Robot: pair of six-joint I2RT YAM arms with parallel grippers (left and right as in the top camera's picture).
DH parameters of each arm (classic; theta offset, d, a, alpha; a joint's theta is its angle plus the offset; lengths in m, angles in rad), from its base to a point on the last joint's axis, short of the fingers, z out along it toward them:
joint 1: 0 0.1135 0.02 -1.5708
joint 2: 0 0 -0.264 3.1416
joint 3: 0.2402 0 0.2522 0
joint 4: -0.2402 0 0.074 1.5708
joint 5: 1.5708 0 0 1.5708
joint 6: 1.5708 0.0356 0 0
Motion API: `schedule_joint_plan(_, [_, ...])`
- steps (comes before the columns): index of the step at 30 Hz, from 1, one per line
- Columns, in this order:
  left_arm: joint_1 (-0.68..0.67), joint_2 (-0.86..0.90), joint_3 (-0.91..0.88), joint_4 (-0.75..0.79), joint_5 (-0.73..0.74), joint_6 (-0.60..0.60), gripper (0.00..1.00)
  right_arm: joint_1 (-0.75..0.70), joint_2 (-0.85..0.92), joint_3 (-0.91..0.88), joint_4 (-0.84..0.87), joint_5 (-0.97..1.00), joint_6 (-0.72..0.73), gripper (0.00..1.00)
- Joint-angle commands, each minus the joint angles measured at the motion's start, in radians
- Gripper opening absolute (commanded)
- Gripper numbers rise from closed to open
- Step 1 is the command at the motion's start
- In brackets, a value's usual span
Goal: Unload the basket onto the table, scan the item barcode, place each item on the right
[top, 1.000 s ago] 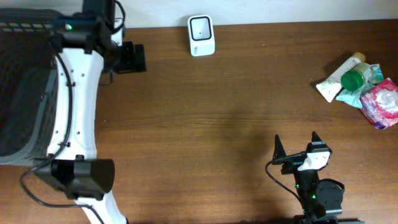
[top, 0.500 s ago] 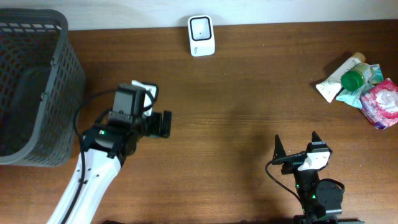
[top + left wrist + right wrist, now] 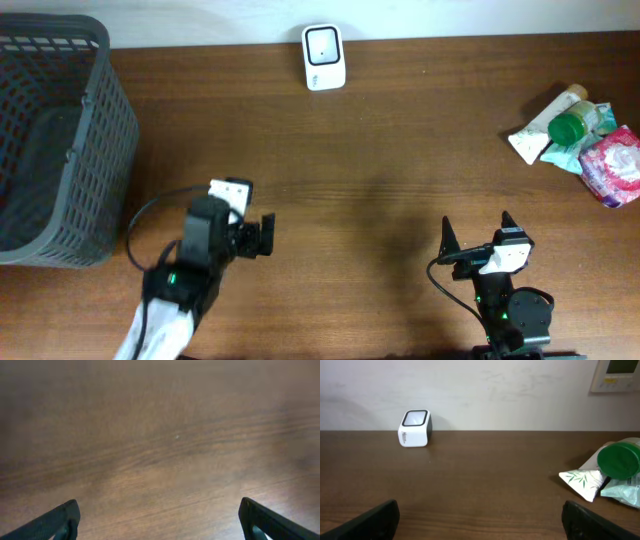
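We count one table. On it stands one white scanner at the far edge and one grey basket at the far left corner. By the right edge lies one heap in which we make out four items: one green-capped bottle, one white sachet, one pale green packet and one pink packet. We count two grippers, the left gripper and the right gripper, each with two fingers. We see one wall panel.

A dark brown, wood-grain worktop meets a plain off-white wall at its far edge. A pale wall panel hangs far right.
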Motion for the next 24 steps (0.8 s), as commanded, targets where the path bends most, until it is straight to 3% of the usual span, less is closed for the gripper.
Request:
schedule_joint_plan(1, [-0.001, -0.227, -0.149, 0.08, 0.012, 0.012, 0.99, 0.003, -0.008, -0.007, -0.004, 0.009, 0.01, 0.99])
schedule_joint_plan(5, [-0.001, -0.525, -0.303, 0.126, 0.01, 0.013, 0.99, 0.003, -0.008, -0.007, -0.004, 0.009, 0.01, 0.99])
schedule_joint_plan(15, [0.055, -0.837, -0.428, 0.135, -0.048, 0.013, 0.99, 0.003, -0.008, -0.007, -0.004, 0.009, 0.01, 0.99])
schedule_joint_plan(19, [0.098, -0.928, -0.515, 0.261, -0.018, 0.013, 0.99, 0.003, -0.008, -0.007, -0.004, 0.009, 0.01, 0.99])
schedule_joint_plan(24, [0.142, -1.024, -0.523, 0.217, -0.015, 0.013, 0.99, 0.003, -0.008, -0.007, -0.004, 0.009, 0.01, 0.99])
